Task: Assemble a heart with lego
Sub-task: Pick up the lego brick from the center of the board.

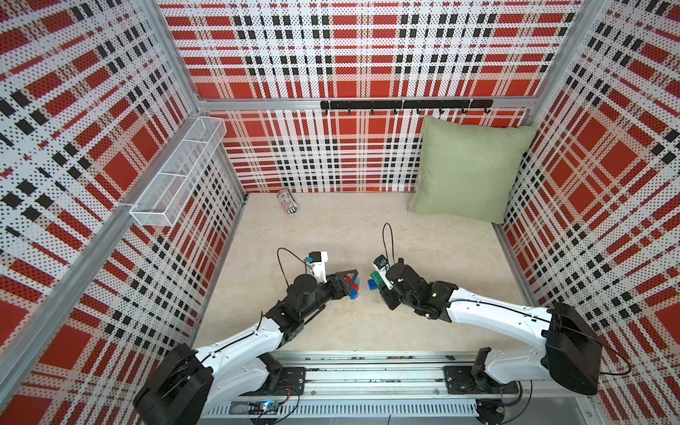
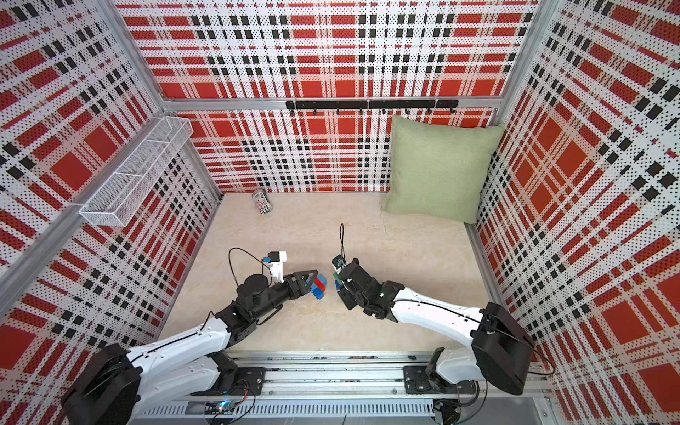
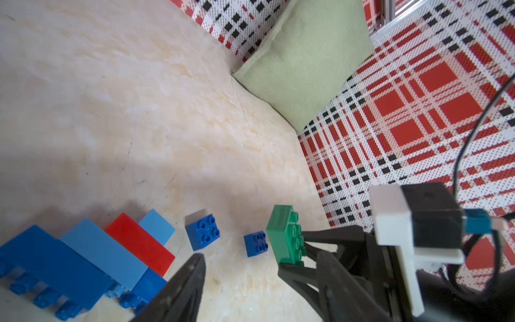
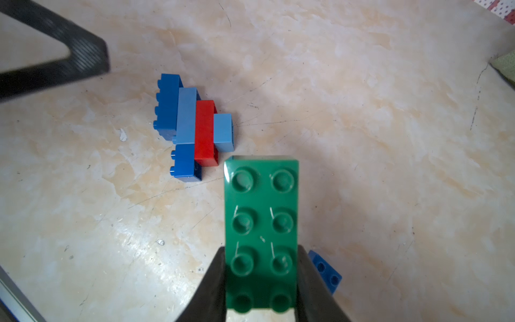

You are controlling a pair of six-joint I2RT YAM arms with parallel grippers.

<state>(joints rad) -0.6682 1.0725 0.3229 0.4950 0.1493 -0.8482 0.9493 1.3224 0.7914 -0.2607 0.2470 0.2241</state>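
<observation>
Top views: wire basket (image 1: 176, 173) on the left wall; black hook rail (image 1: 404, 105) across the back wall.
Can (image 1: 287, 201): lying on its side at the back of the tabletop (image 1: 331, 235), left of centre; striped red, white and dark print, lettering too small to read.
Left claw (image 1: 351, 284): spread, gripping nothing, high over the heart.
Heart (image 4: 195, 125): five joined bricks near the tabletop's middle, lying on its side with studs pointing sideways. It has a dark blue, a light blue and a red long brick, plus one small light blue and one small dark blue brick at the edges.
Loose lego: small blue brick (image 3: 202, 232) near the heart; second small blue brick (image 3: 256, 243) just beside the green brick.
Green brick (image 4: 262, 217): long, scratched on its studded face; stud markings too blurred to read.
Right claw (image 4: 262, 266): pinching the green brick by its long sides, near the heart, not touching it.
Cushion (image 1: 471, 169): pale green, leaning in the back right corner.
</observation>
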